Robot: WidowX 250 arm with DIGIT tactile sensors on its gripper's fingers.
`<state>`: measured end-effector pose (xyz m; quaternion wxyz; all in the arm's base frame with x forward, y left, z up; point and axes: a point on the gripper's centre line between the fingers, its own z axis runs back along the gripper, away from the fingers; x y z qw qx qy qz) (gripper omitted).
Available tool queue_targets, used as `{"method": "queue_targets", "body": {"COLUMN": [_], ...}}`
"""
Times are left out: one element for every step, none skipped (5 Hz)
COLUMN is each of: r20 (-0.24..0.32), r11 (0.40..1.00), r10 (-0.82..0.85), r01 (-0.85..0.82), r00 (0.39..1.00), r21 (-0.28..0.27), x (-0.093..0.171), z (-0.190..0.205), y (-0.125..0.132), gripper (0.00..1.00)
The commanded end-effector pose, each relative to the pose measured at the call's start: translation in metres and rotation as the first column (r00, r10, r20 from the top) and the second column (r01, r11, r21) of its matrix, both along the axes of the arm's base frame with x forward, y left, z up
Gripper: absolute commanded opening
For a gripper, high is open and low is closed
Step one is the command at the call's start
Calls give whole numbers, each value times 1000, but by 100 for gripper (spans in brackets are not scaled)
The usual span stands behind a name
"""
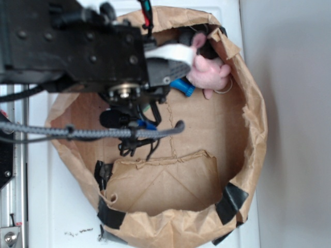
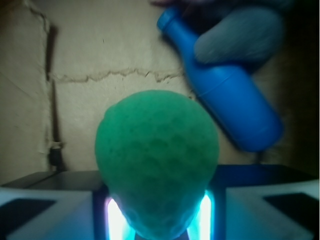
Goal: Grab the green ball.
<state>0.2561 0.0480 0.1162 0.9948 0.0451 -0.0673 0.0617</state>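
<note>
The green ball (image 2: pixel 156 150) fills the middle of the wrist view, bumpy and mint-green. Its lower part is pinched narrow between my gripper (image 2: pixel 157 212), which is shut on it. The two light fingers (image 2: pixel 55 207) press in from left and right, with a bright glow at both sides of the ball. Brown cardboard floor shows behind the ball. In the exterior view the black arm (image 1: pixel 88 46) reaches over the left of the paper-walled pen. The ball and the fingertips are hidden beneath it there.
A blue bottle (image 2: pixel 230 100) lies on its side just right of and beyond the ball, also seen as the blue bottle (image 1: pixel 182 86). A pink plush toy (image 1: pixel 208 70) rests at the far wall. Crumpled brown paper walls (image 1: pixel 254 119) ring the cardboard floor (image 1: pixel 207 124).
</note>
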Motion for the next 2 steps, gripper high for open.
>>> {"method": "queue_targets", "body": {"r20": [106, 149], "r11": [1000, 999], "r10": [19, -11], "r01": [-20, 15], "r00": [994, 989], "r21": [8, -29], "x": [16, 17], "z": [65, 82], "y": [-9, -18], "gripper": [0, 0]}}
